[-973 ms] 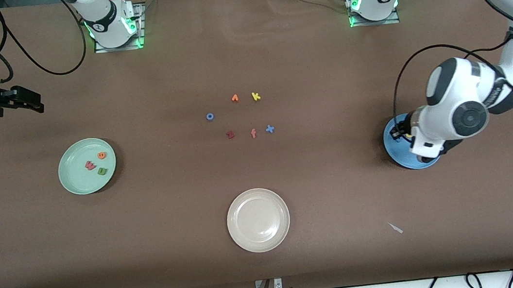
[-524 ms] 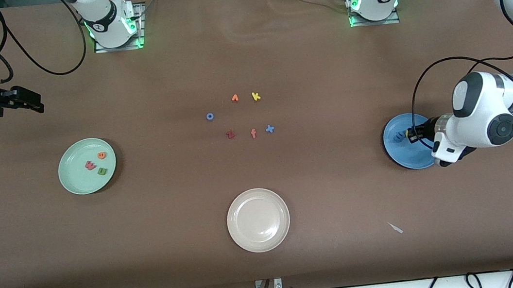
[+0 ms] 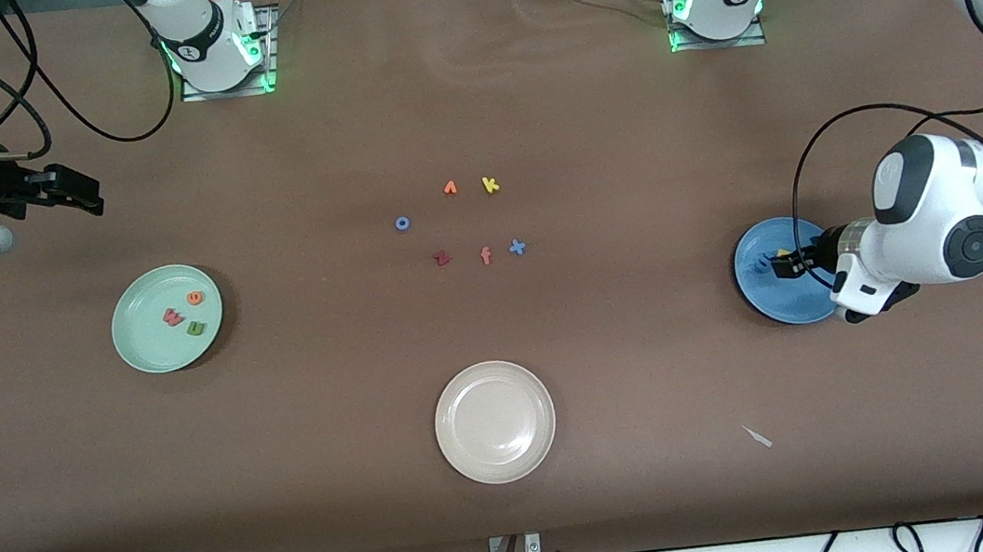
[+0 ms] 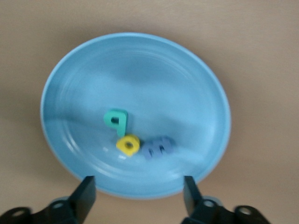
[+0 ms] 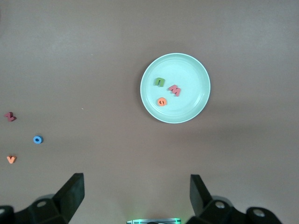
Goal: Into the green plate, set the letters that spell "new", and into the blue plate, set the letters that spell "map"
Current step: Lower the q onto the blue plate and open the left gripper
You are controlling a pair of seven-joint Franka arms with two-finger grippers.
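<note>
Left tool [image 4: 139,193] hangs over the blue plate [image 3: 761,294] at the left arm's end of the bench, fingers spread wide, holding nothing. Just under it in the plate lie the teal p [image 4: 116,118], yellow a [image 4: 128,144] and blue m [image 4: 158,147], a & m touching. The step looks like the retreat after the last drop: best lifted straight up, fingers kept apart, so nothing clips the rim or drags a letter out. Right tool [image 5: 135,193] waits up high, fingers apart & empty, w/ the green plate [image 5: 196,105] below it holding green n [image 5: 160,82], orange e [image 5: 161,101], pinkish-red w [image 5: 174,90]. Both words look done; yellow k [image 3: 491,185], blue x [image 3: 517,247] etc. sit mid-bench, well away from both tools.
</note>
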